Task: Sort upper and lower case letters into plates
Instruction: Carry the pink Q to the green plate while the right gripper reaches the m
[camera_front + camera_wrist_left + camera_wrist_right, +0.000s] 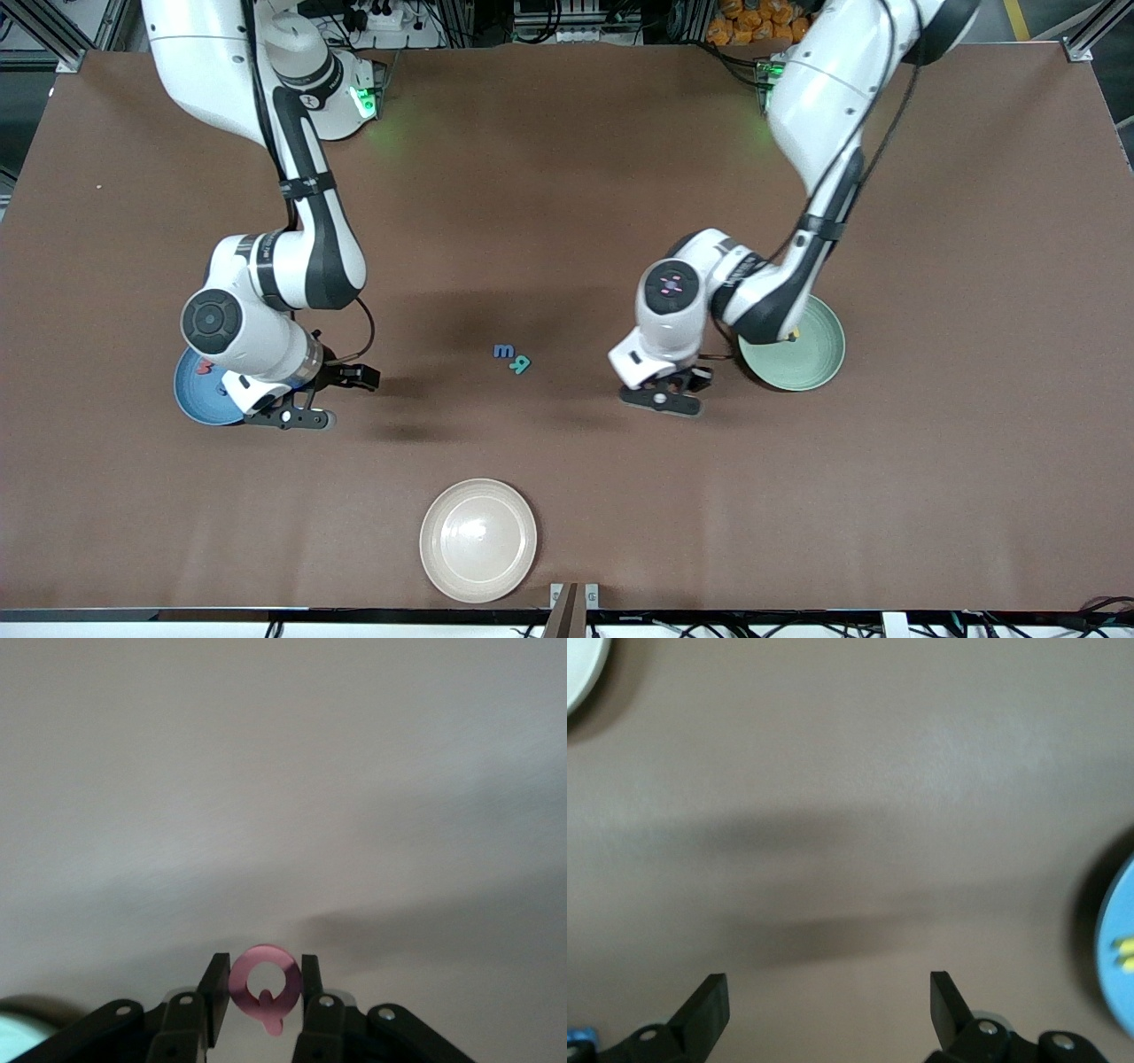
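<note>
My left gripper (666, 396) is shut on a red-pink letter Q (264, 987) and holds it over bare table beside the pale mint green plate (802, 350), whose edge shows in the left wrist view (16, 1034). My right gripper (323, 396) is open and empty (828, 1010) over the table beside the sky blue plate (199, 400). A red letter (205, 365) lies on that plate, and a yellow letter shows on it in the right wrist view. A blue letter m (503, 351) and a teal letter (522, 363) lie together mid-table between the grippers.
A cream-beige plate (478, 540) sits near the table's edge nearest the front camera; its rim shows in the right wrist view (580, 669). The brown table (567, 177) spreads wide around everything.
</note>
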Tool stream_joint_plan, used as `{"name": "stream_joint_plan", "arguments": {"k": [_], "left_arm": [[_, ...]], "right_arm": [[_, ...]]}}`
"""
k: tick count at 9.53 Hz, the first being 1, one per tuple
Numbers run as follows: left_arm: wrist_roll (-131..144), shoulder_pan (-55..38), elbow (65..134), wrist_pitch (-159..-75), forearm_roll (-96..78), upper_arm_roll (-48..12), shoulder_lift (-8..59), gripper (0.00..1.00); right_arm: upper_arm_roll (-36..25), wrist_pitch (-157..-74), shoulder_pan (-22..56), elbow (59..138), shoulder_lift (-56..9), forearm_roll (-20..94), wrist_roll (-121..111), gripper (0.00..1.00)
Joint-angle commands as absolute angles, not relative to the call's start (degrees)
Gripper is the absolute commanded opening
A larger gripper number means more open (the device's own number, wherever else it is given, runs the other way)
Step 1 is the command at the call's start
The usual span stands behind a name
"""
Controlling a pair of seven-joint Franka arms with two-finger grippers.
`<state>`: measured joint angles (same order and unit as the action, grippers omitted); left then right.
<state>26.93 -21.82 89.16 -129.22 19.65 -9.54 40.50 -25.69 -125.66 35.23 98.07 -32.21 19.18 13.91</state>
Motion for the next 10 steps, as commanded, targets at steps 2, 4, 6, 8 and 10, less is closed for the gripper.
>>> {"name": "stream_joint_plan", "arguments": {"k": [2,4,6,8,10], "left_arm": [[20.84,-14.69,109.38,-129.29,18.37,-11.87,25.26,0.13],[19.95,-11.87,117.82,-129.9,18.81,-11.95,18.67,0.15],[17.25,-10.04,122.94,-131.13,18.98,-11.95,13.73,0.15],[13.98,-6.69,127.85,-135.76,18.98,-12.04,11.44,0.18],[12.58,-3.98,131.91,-142.87,18.98,-12.04,11.34,0.18]], "right_arm": [[-24.44,-124.11,35.77,96.77,-32.96,19.69,35.27,1.0],[-24.43,-121.55,37.35,96.68,-33.31,19.95,49.33,1.0],[-24.43,-121.29,38.83,97.12,-34.71,20.21,60.14,1.0],[-24.43,-122.69,41.04,96.68,-37.34,22.13,69.4,1.0],[-24.52,-126.55,42.18,96.68,-38.23,24.87,74.15,1.0]]}}
